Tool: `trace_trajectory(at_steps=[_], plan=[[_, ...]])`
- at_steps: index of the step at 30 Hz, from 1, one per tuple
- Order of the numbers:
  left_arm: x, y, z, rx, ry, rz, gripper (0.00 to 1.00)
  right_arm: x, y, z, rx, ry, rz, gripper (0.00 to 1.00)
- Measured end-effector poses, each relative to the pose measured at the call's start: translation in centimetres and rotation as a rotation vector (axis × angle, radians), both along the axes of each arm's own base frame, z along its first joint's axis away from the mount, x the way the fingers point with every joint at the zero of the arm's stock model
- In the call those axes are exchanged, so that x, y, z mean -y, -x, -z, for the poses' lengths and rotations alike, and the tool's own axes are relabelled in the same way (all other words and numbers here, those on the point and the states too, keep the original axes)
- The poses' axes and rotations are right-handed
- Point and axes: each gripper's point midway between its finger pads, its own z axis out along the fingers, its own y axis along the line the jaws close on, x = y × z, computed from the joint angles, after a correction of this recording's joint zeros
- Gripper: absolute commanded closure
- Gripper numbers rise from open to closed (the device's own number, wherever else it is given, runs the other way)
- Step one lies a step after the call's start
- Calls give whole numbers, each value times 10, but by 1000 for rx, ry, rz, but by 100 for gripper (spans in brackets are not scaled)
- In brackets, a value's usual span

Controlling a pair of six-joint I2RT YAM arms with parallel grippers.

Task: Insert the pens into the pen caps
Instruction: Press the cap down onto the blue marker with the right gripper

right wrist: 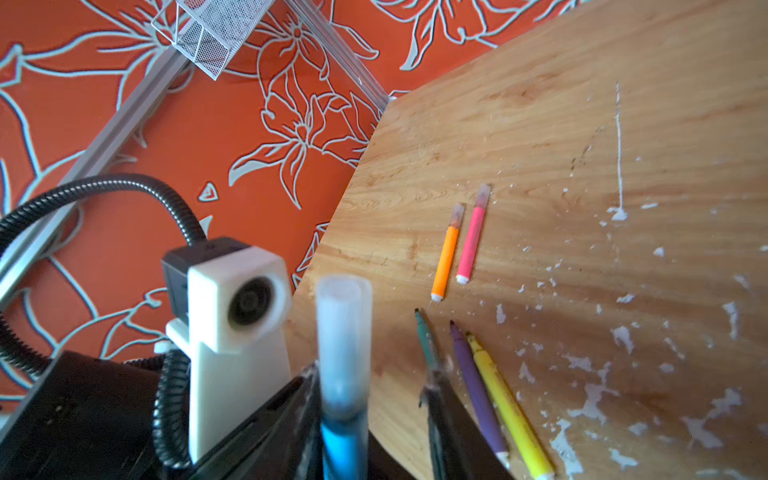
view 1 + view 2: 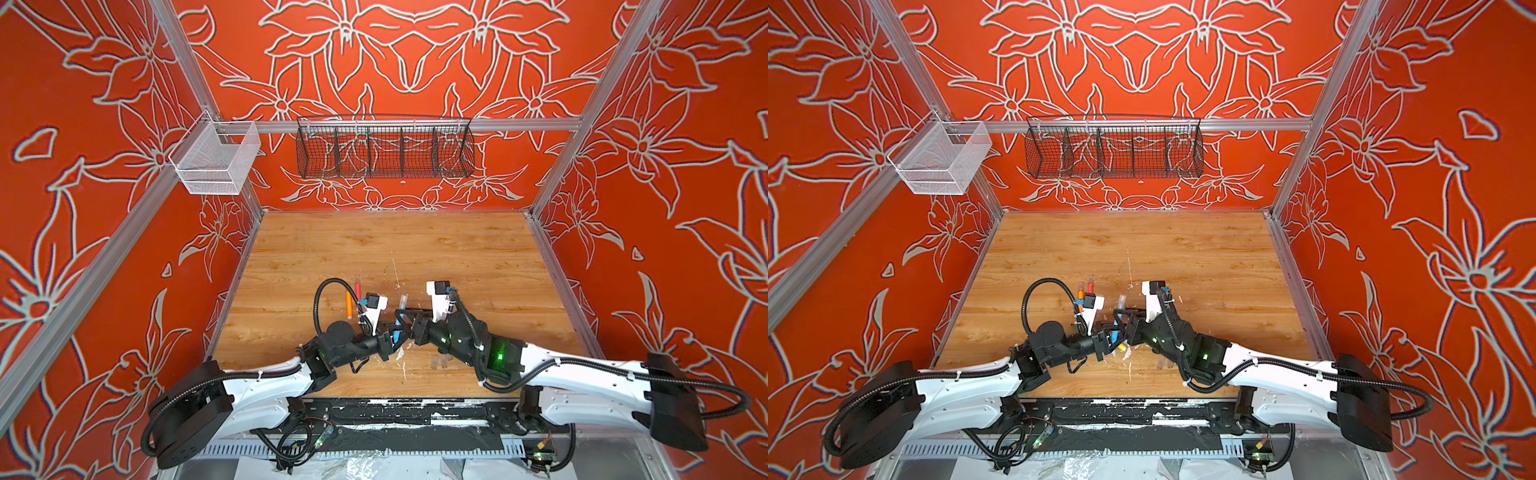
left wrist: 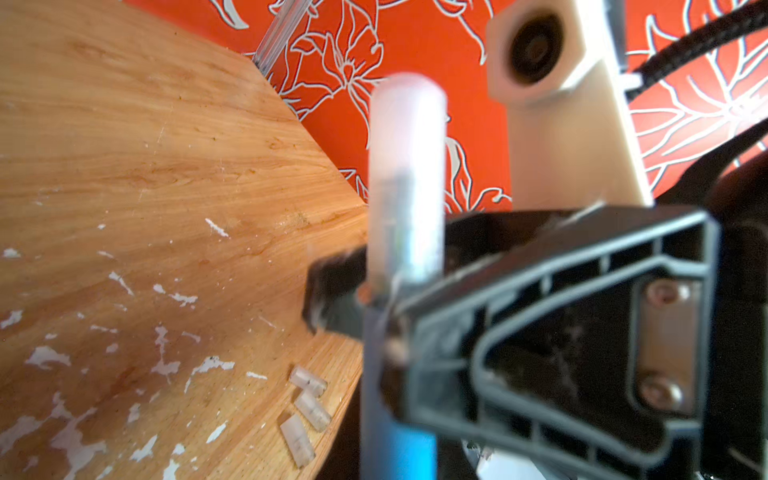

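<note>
Cap sits on blue pen, clamped in left end effector as the anvil. Right end effector jaws apart, flanking cap. Insertion done, I reckon. Orange pen at left's 10 o'clock.

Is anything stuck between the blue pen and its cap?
Nothing visible is. The cap already sits over the tip of the blue pen. The left gripper holds the pen, and the right gripper has its jaws open around it.
</note>
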Motion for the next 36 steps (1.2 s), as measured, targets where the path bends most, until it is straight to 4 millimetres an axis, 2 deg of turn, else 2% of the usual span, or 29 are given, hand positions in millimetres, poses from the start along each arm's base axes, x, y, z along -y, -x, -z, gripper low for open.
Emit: trace_trajectory(at_steps=[2, 5, 9, 11, 16, 21, 25, 36], plan=[[0, 0, -2, 22, -4, 2, 100, 5, 3, -7, 16, -2, -6, 29], [1, 1, -1, 50, -17, 9, 100, 17, 8, -26, 54, -30, -7, 24], [2, 5, -2, 91, -33, 33, 100, 31, 12, -52, 112, -82, 2, 23], [4, 7, -2, 112, -40, 48, 100, 35, 12, -58, 129, -87, 9, 23], [6, 12, -3, 162, -57, 81, 100, 38, 7, -57, 142, -39, 35, 36], [7, 16, -2, 198, -74, 104, 100, 30, 2, -63, 154, -9, 39, 45], [7, 16, 0, 216, -88, 107, 100, 24, -1, -67, 156, -1, 39, 49], [7, 17, 4, 221, -110, 112, 100, 14, -6, -54, 133, 40, 37, 55]])
